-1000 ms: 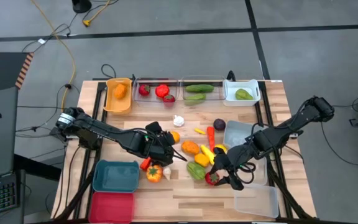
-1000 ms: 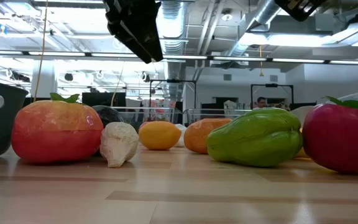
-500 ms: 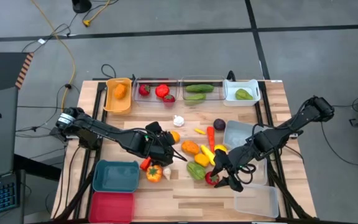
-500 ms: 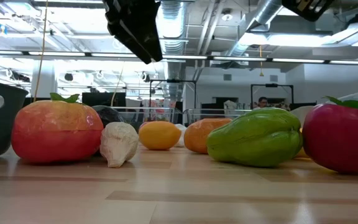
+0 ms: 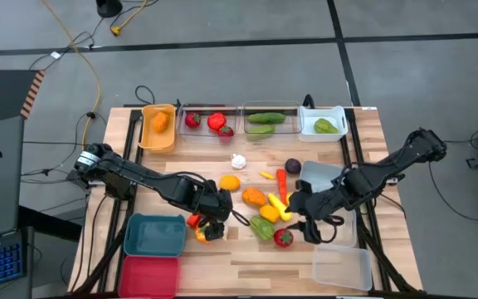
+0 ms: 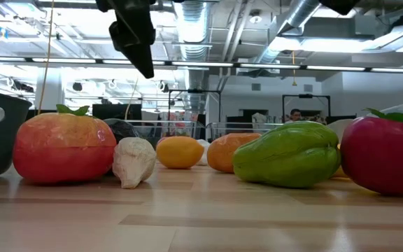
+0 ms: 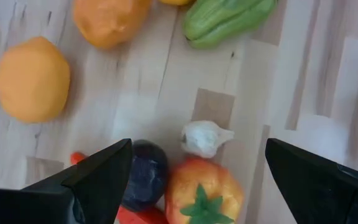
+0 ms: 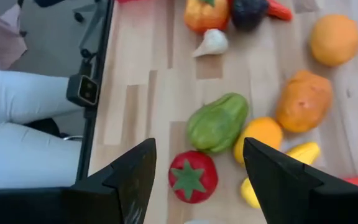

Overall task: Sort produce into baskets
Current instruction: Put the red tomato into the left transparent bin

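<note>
While both end effectors hover wide, orange bin [image 5: 157, 127] holds probably an orange, white bin [image 5: 322, 121] a green piece.

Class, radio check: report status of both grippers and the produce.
Left gripper open over orange tomato. Right gripper open, empty, above red tomato. Loose produce crowds both.

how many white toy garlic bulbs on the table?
2: one white toy garlic bulb near the back bins; another beside the orange-red toy tomato. More may be hidden.
</note>
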You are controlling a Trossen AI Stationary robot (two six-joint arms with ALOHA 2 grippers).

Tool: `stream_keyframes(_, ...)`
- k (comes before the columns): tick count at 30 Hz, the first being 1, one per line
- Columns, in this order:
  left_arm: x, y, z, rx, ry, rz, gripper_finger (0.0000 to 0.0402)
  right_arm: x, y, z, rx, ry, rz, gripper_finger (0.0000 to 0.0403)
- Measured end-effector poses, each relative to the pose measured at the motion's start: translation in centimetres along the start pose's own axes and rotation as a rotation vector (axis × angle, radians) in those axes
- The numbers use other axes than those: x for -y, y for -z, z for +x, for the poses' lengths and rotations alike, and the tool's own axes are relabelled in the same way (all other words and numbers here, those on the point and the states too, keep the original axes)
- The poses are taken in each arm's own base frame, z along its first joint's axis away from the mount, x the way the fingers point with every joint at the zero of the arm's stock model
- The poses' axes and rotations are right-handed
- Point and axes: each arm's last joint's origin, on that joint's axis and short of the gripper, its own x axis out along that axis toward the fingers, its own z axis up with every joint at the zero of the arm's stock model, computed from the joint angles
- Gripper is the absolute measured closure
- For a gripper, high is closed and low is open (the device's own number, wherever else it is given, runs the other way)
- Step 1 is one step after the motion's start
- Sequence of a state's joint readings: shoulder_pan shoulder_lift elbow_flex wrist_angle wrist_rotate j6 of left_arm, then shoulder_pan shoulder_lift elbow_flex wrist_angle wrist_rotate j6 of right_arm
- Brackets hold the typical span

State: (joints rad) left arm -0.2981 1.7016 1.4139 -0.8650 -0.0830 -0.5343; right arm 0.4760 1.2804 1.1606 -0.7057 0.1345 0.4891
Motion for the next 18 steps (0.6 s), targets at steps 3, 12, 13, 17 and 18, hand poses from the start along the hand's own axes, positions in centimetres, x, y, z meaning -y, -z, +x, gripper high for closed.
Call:
stream_keyframes(3,0.0,0.0,0.0,0.0,0.0,-0.01,0.0045,0.45,-0.24,0.06,0.005,0.012,0.015,0.0133)
stream_keyframes(12,0.0,0.0,0.0,0.001,-0.001,-0.002,0.0045,0.94,-0.49,0.13,0.011,0.025,0.028,0.0133)
stream_keyframes(13,0.0,0.0,-0.01,0.001,-0.001,-0.002,0.0045,0.93,-0.5,0.13,0.012,0.025,0.018,0.0133)
stream_keyframes(17,-0.02,-0.01,0.0,0.001,-0.002,-0.003,0.0045,0.9,-0.53,0.13,0.014,0.023,-0.04,0.0133)
stream_keyframes(18,-0.01,0.0,0.0,0.001,-0.002,-0.003,0.0045,0.88,-0.56,0.12,0.018,0.021,-0.059,0.0133)
